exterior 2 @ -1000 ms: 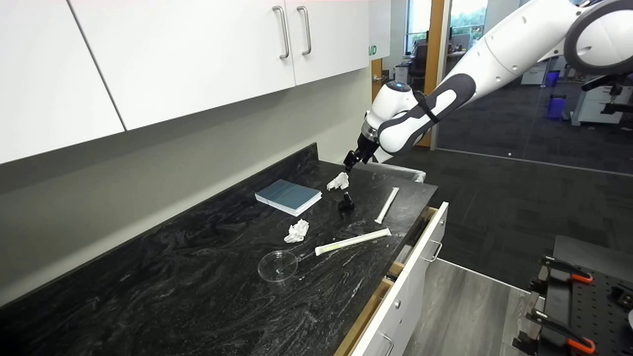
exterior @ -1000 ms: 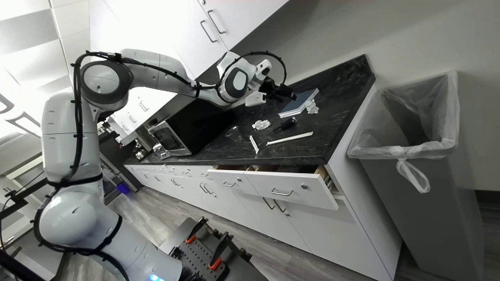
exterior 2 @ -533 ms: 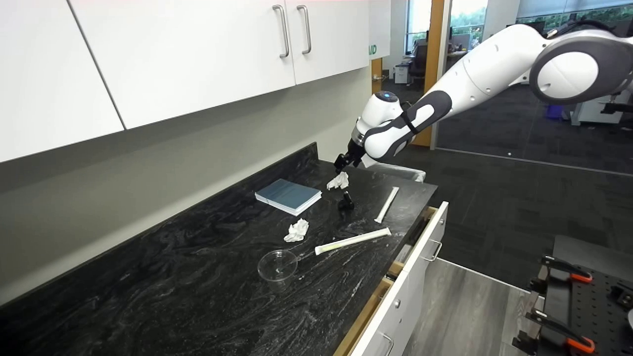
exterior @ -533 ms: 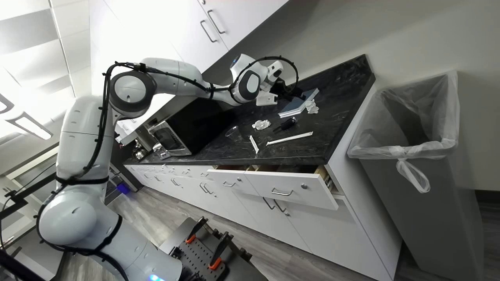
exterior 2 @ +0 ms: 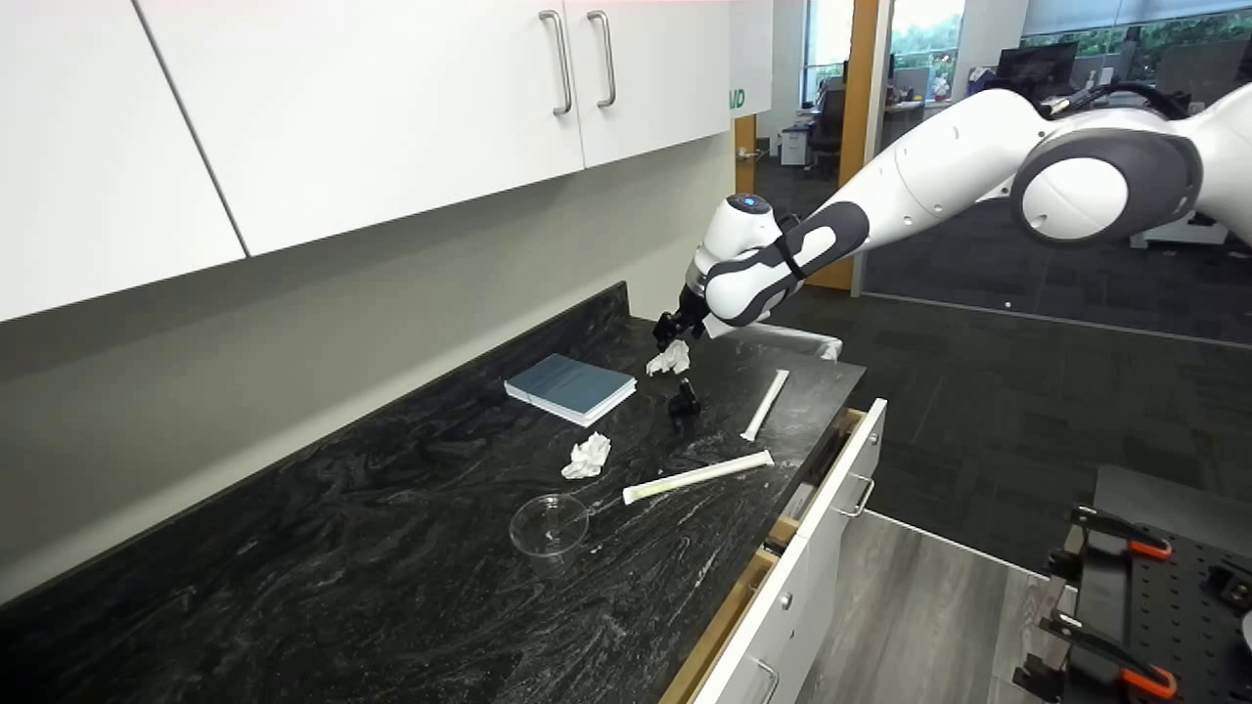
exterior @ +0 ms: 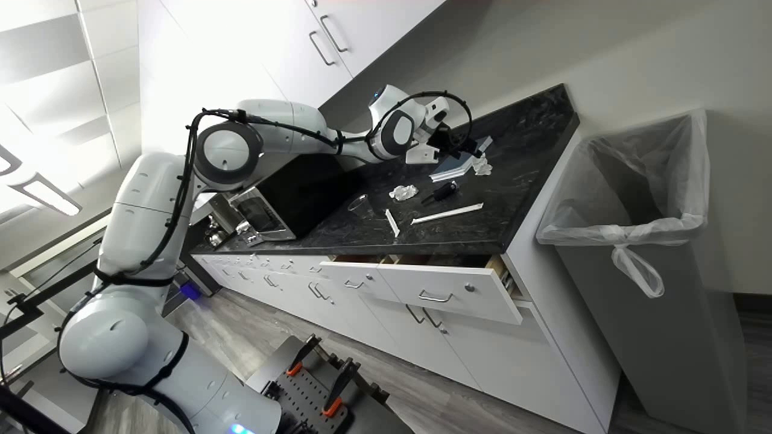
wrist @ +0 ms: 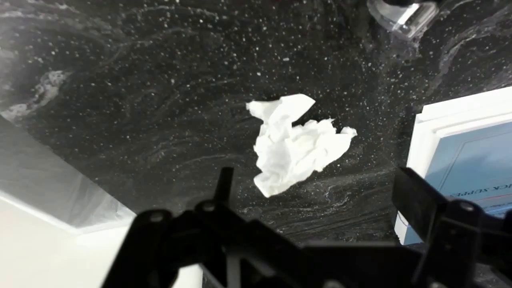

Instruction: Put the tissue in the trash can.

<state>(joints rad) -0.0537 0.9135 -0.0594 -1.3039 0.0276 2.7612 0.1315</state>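
Gripper (wrist: 315, 174): fingers stand wide apart, tilted down toward the counter (exterior 2: 293, 557). In the wrist view we see the tissue (wrist: 290, 148), crumpled and white, lying on the counter. It shows across the gap, nearer the left fingertip in the picture, with dark counter visible on either side of it. In both exterior views the fingertips sit just by its upper edge; we cannot tell how much height separates them.

Trash can (exterior: 669, 343): we note it beside the counter's end, a translucent bag (exterior: 624, 234) folded over its rim and knotted at the front.

Other items on the counter: a second tissue (exterior 2: 587, 457), also crumpled, lies farther from the can. The book (exterior 2: 572, 386) lies flat, blue cover up, near both tissues. A small black object (exterior 2: 685, 401) is just beside the first tissue; we cannot identify it. Two white sticks (exterior 2: 698, 476) lie toward the front edge, well apart from the book. A clear cup (exterior 2: 550, 528) stands upright near the second tissue. Below, we record two drawers (exterior: 449, 289) ajar.
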